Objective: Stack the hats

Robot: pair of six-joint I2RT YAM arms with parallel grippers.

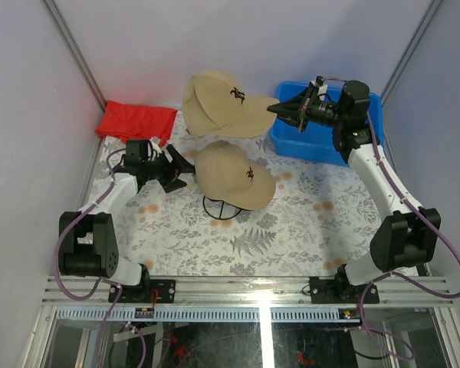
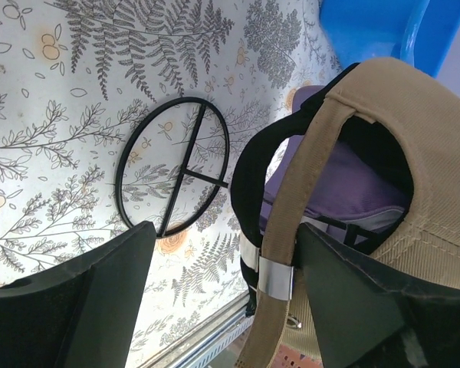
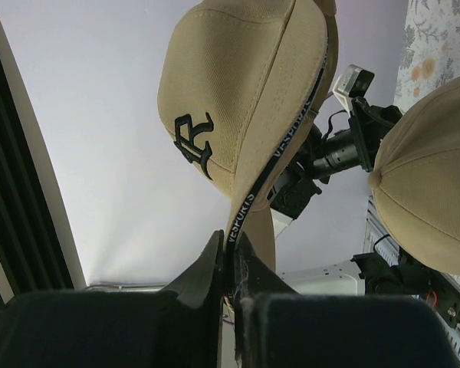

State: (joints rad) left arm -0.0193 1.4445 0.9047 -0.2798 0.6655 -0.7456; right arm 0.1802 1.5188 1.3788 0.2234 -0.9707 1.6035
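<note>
My right gripper [image 1: 280,110] is shut on the edge of a tan cap [image 1: 224,101] and holds it in the air at the back, left of the blue bin; the right wrist view shows the jaws [image 3: 234,261] pinching that cap [image 3: 245,84]. A second tan cap [image 1: 235,175] sits on the black wire stand [image 1: 221,207] over a black cap [image 2: 249,176] and a lavender cap [image 2: 353,184]. My left gripper [image 1: 176,170] is open at the left side of this stack; in its wrist view [image 2: 230,307] the tan cap's [image 2: 422,138] strap passes between the fingers.
A flat red cloth [image 1: 136,121] lies at the back left. A blue bin [image 1: 326,134] stands at the back right, under my right wrist. The stand's ring base [image 2: 172,165] rests on the floral tablecloth. White walls close in on the left, back and right.
</note>
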